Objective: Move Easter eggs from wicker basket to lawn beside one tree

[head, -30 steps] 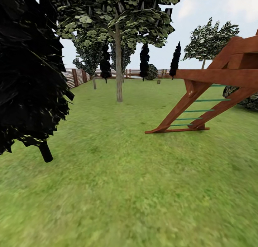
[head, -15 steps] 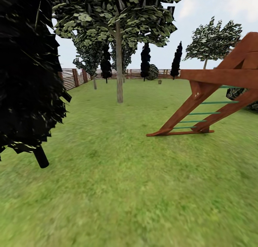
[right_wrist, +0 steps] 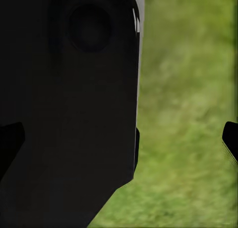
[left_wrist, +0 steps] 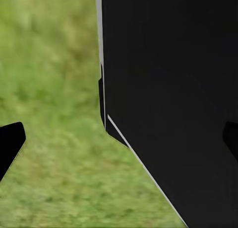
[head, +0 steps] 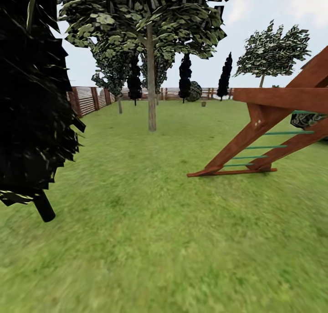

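While I'm steering across the lawn (head: pixel 164 240), I'm seeing no eggs on the grass and none in either claw, so I'm judging the task as barely begun: all three eggs are left to lift out and set down. Far off by the back fence (head: pixel 182 93) I'm spotting a small brown shape (head: pixel 203 103) standing on the grass; I'm guessing that's the wicker basket, though it's too tiny to be sure. The tree (head: pixel 151 76) with the bare grey trunk is standing upright, long axis vertical, crown spreading overhead, well short of that brown shape. A dark cypress (head: pixel 32 99) is crowding my left, and a wooden climbing frame (head: pixel 269 126) is slanting up on my right. The left claw (left_wrist: pixel 119 138) and right claw (right_wrist: pixel 119 138) are both showing dark fingertips at opposite edges of their wrist views with nothing between them, so I'm reading both as spread wide and empty.
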